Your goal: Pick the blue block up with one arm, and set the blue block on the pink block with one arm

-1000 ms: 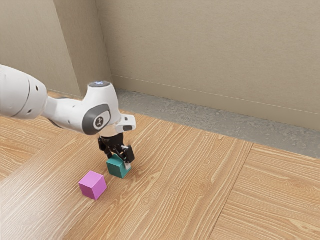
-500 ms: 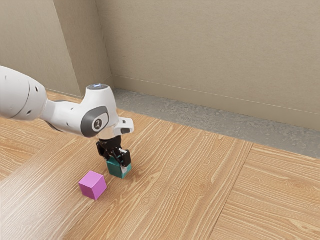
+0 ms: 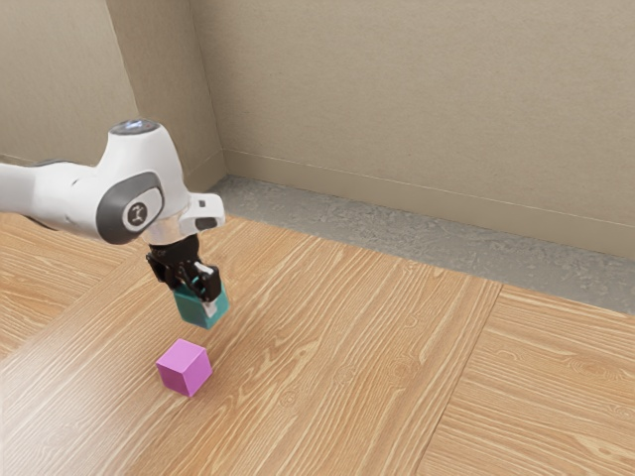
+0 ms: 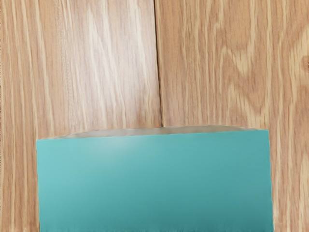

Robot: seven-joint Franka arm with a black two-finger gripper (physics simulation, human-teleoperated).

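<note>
We see the blue block as a small cube whose colour is really a teal, a blue-green, with flat, matte, unmarked faces. In the exterior view its upper face is lighter than its side faces, and it sits a little tilted in the grasp. In the wrist view the same block shows as a broad, even teal face just under our hand, with the wooden table and one plank seam beyond it.

Our gripper has its two black fingers closed in on the blue block from two opposite sides, parted only by the block's width, and it grips the block near its top. The block appears to hang clear of the table, above and slightly to the exterior view's right of the pink block, and apart from it. The pink block rests flat on the wood, one corner turned toward the camera.

We count one blue block, one pink block, and one arm with one gripper.
</note>
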